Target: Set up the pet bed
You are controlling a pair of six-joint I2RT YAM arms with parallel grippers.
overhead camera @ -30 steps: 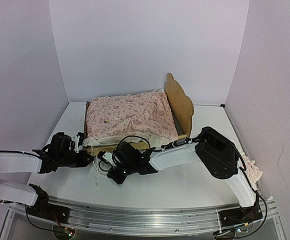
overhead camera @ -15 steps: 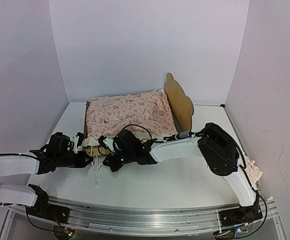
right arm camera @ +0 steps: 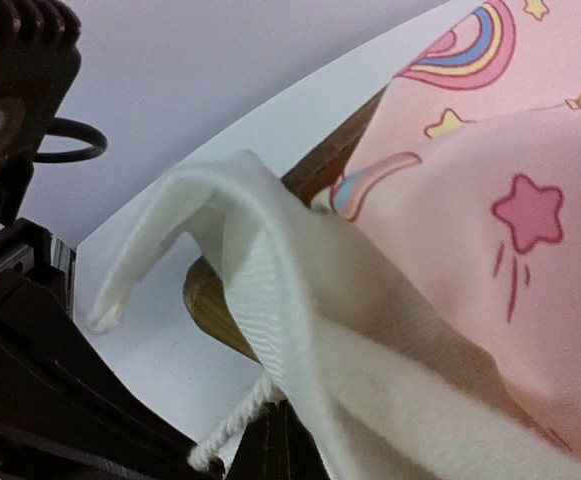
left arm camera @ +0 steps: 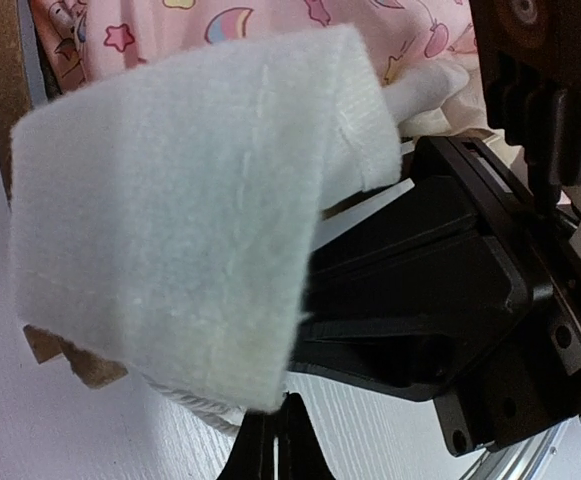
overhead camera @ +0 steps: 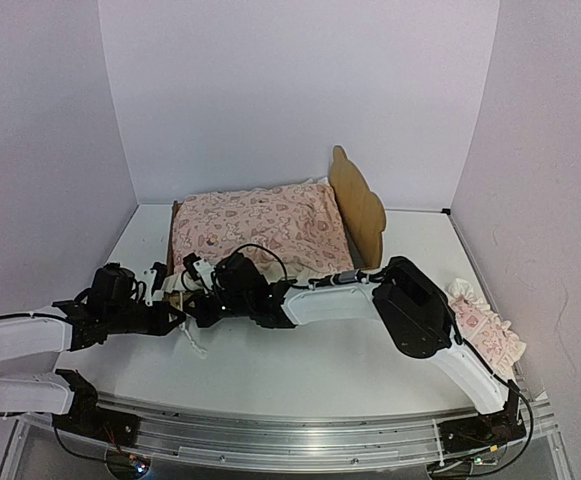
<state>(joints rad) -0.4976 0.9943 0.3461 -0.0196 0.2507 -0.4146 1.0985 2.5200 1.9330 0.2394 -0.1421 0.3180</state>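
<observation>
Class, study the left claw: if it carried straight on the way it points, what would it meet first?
The quilt's white fleece edge, apparently pinched in the tips of the left claw. Just beyond it is probably the black body of the right claw, though depth is unclear.

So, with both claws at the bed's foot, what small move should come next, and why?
Probably ease the left claw and right claw apart: both are shut on the white fleece cloth, which hangs folded and bunched at the foot of the pet bed.
</observation>
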